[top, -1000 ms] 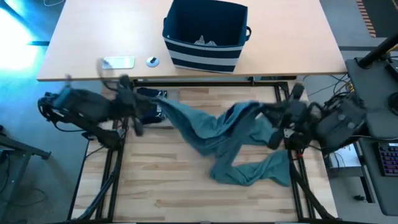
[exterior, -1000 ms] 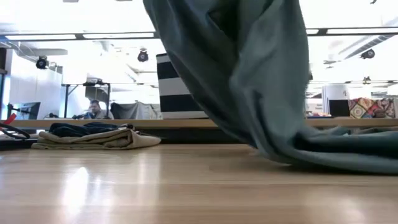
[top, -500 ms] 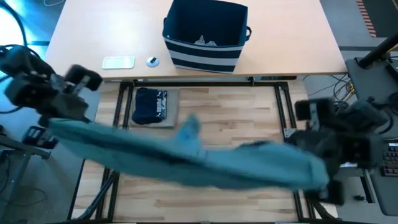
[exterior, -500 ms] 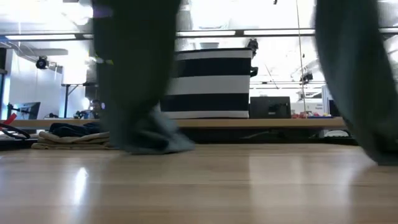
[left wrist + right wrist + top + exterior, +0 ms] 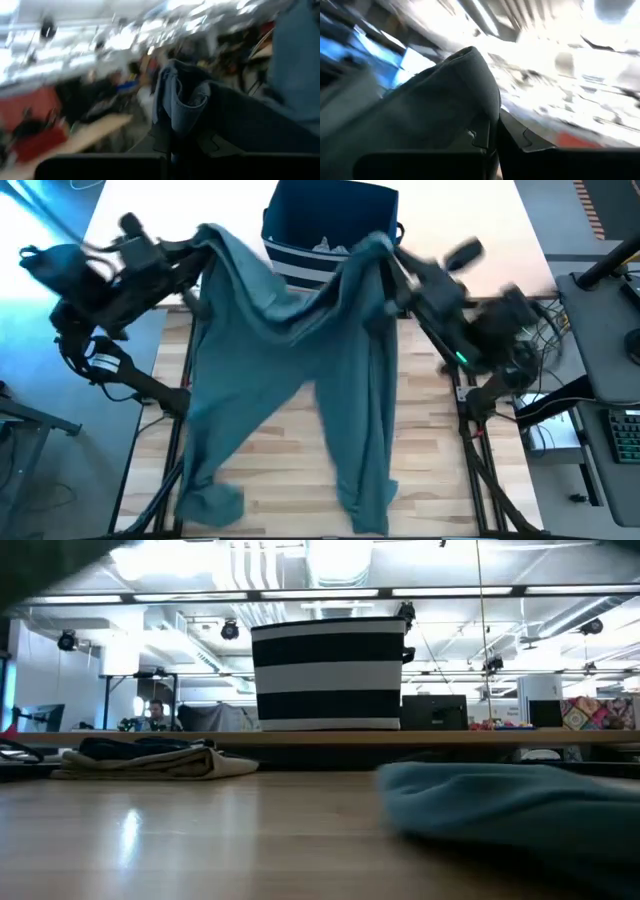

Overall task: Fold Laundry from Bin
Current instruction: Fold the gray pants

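Note:
The large teal-green garment [image 5: 290, 370], a pair of trousers, is spread over the table. Its waist end is raised at the far side, while its two legs trail toward the near edge, the left one's end in the air and the right one's low at the wood. My left gripper [image 5: 203, 240] is shut on the waist's left corner and my right gripper [image 5: 385, 252] on its right corner, both high above the table. Behind them stands the navy striped bin [image 5: 330, 220] with small grey pieces [image 5: 330, 246] inside. A folded navy and beige pile [image 5: 150, 758] lies at the far left. My left gripper pinches the bunched left corner of the waist [image 5: 181, 107] between its two fingers; how many layers, I cannot tell. The corner is lifted clear and the cloth falls away below toward the near edge. The waist edge sags toward the other gripper. My right gripper pinches the right corner of the waist [image 5: 472, 95] between its two fingers, and the cloth folds over the fingertips. The corner is held high, clear of the table. The leg below it slopes down to the wood.
The bin stands on the light far table [image 5: 480, 240], just beyond the two grippers. The trouser leg [image 5: 500, 802] lies on the wooden top [image 5: 270, 470] at the near right. Arm frames run along both sides of the table.
Both grippers have drawn apart and risen, then swung toward the far edge with the garment. It lay crumpled in the middle, was stretched taut between them, and now lies spread with its waist raised and its legs thrown out toward the near edge.

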`<state>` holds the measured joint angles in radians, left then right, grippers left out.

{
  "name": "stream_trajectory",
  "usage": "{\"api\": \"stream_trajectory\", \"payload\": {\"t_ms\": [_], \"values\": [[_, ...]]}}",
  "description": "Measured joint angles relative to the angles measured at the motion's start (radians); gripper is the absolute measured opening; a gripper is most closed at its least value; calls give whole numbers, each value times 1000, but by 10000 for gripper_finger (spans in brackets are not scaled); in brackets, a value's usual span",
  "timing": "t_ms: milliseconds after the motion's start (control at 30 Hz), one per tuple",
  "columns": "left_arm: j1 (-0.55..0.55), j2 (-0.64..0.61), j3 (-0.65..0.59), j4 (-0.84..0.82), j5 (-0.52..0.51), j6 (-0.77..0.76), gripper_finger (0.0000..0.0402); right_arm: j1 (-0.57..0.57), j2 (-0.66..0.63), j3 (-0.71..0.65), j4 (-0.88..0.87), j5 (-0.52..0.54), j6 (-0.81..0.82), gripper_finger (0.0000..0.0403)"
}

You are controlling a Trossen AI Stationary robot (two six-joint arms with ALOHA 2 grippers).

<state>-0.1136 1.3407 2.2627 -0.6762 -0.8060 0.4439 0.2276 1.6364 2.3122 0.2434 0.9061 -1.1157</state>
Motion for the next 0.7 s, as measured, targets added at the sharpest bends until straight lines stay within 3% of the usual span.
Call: {"api": "stream_trajectory", "payload": {"t_ms": [167,267,367,467,567,700], "values": [[297,40,0,-280,88,-236,7,-231,1,-6,-127,40,153,9],[511,94,0,-384,304,-306,7,-351,2,-9,-264,66,286,9],[652,147,-2,-422,516,-315,7,-431,3,-11,-440,117,412,9],[704,169,10,-445,588,-298,7,-444,-15,-11,-600,131,521,9],[707,169,44,-468,604,-266,7,-418,-59,-11,-766,38,607,9],[705,115,80,-456,854,-252,7,-367,-135,-5,-951,-264,726,9]]}}
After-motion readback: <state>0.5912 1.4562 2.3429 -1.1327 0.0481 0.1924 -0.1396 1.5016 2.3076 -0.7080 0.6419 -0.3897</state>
